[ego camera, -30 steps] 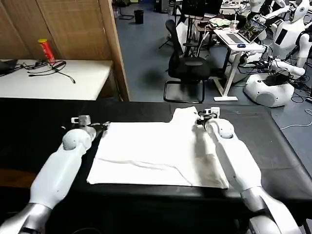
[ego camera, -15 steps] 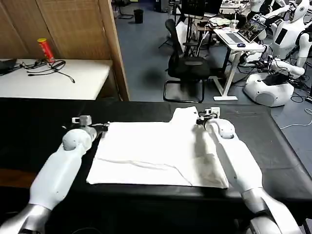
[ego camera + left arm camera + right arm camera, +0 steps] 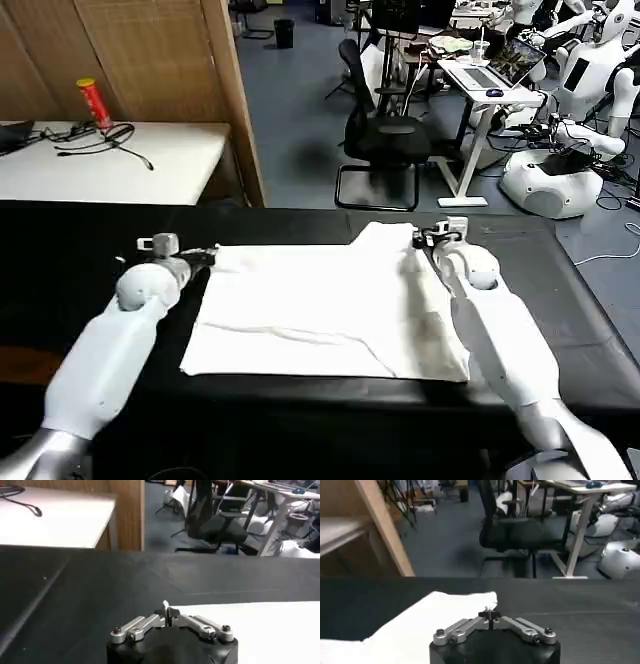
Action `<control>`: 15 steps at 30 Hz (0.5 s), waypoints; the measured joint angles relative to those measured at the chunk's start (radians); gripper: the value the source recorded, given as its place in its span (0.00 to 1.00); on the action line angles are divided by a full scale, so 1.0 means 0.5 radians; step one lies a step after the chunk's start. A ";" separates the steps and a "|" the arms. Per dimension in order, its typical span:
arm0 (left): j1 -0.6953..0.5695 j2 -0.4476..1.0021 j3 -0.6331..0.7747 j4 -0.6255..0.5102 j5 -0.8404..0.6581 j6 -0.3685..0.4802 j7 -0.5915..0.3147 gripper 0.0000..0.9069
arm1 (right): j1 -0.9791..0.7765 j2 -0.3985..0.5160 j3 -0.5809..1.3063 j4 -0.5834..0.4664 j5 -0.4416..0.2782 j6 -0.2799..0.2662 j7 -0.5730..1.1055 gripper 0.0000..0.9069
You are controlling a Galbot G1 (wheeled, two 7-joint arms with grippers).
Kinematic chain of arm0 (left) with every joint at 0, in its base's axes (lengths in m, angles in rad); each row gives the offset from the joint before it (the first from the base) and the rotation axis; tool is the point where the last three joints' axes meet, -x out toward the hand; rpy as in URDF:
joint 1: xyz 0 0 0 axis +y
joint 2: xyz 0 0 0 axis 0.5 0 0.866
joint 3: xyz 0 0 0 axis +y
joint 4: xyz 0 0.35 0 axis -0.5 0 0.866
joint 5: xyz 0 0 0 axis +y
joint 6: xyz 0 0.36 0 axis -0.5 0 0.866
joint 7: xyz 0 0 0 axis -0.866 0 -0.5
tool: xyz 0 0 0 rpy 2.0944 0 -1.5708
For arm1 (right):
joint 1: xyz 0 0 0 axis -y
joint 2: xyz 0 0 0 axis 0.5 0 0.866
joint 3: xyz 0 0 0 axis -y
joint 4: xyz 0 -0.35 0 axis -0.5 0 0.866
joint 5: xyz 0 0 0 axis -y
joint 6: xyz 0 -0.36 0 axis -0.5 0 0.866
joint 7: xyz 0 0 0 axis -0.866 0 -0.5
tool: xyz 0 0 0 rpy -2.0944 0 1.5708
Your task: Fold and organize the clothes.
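The clothes, one plain white T-shirt (image 3: 320,310), lie spread flat on the black table (image 3: 80,260) with a crease across the near half. My left gripper (image 3: 208,253) is at the shirt's far left corner, shut on a pinch of the fabric. In the left wrist view the left gripper (image 3: 167,612) holds a small white tuft, and the shirt (image 3: 265,630) stretches away beside it. My right gripper (image 3: 420,240) is at the far right corner, also shut on cloth. The right wrist view shows the right gripper (image 3: 490,614) pinching the edge of the shirt (image 3: 435,615).
Bare black tabletop runs on both sides of the shirt and beyond its far edge. Behind stand a white table (image 3: 110,165) with a red can (image 3: 95,103) and cables, a wooden partition (image 3: 235,100), an office chair (image 3: 385,140) and other robots (image 3: 560,170).
Both grippers have risen a little, lifting the shirt's far corners.
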 joint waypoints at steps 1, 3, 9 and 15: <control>0.024 0.019 -0.010 -0.040 -0.013 0.004 -0.006 0.13 | -0.019 -0.015 0.003 0.041 0.008 -0.009 0.001 0.00; 0.063 0.059 -0.028 -0.119 -0.029 0.018 -0.024 0.13 | -0.059 -0.043 0.003 0.129 0.016 -0.026 0.005 0.00; 0.230 0.166 -0.100 -0.396 -0.061 0.057 -0.036 0.13 | -0.187 -0.141 0.009 0.377 0.037 -0.117 0.043 0.00; 0.468 0.272 -0.204 -0.644 -0.061 0.073 -0.041 0.13 | -0.356 -0.252 0.054 0.629 0.026 -0.198 0.072 0.00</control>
